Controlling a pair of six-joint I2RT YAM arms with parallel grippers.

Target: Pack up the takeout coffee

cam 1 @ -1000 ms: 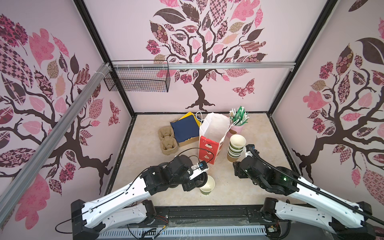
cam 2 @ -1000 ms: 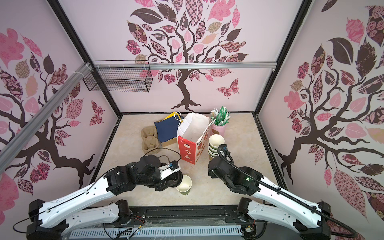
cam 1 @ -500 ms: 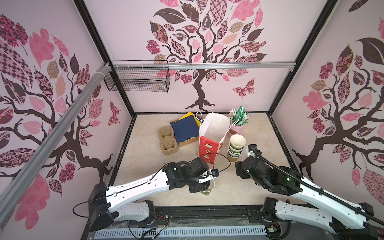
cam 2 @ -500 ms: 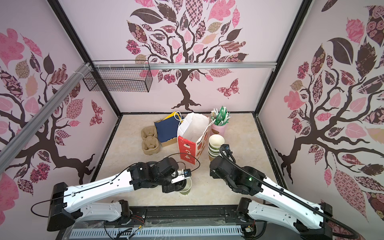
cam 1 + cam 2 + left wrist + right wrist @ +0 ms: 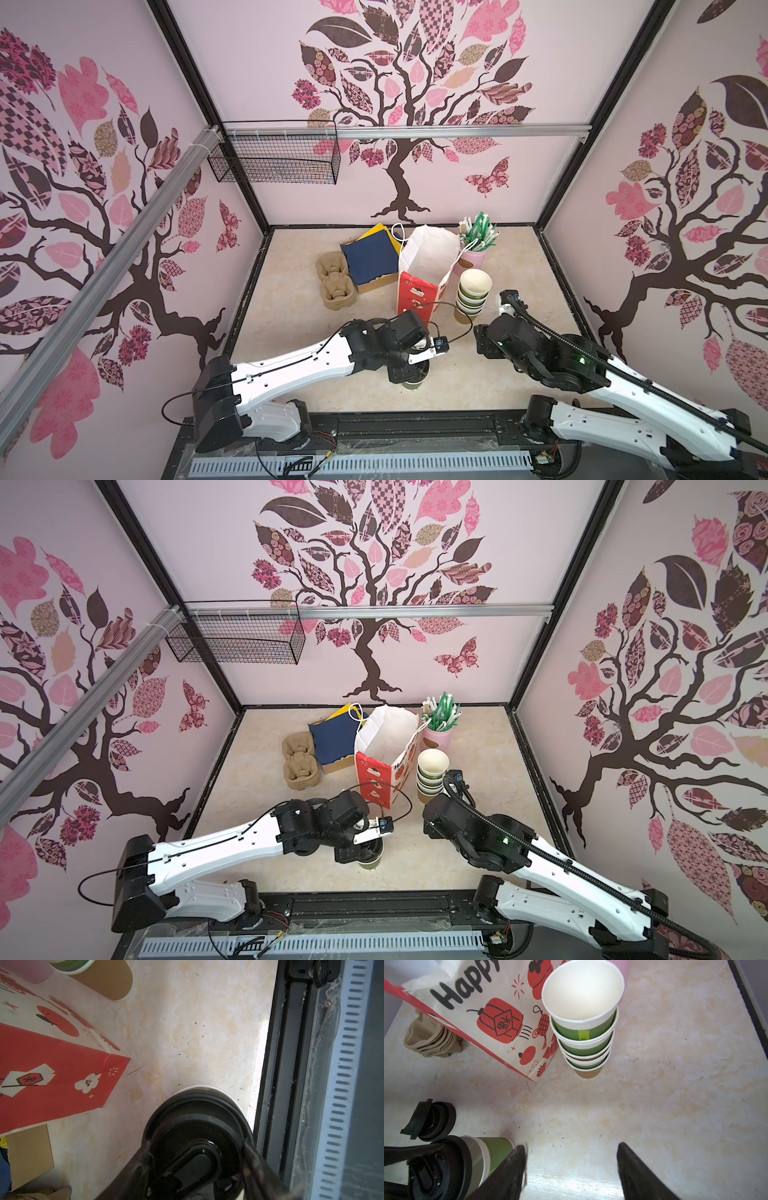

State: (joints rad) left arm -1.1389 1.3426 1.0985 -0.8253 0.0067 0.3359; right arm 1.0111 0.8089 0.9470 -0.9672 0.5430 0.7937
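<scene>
Marbled tabletop [image 5: 498, 382]: black lid in grip of left gripper [image 5: 196, 1145], over open cup; right gripper [image 5: 571, 1146] spread.

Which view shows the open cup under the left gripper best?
The right wrist view: the open cup shows both white rim and green side. The left wrist view shows mostly the lid top, close up. In both top views the left gripper covers most of it.
</scene>
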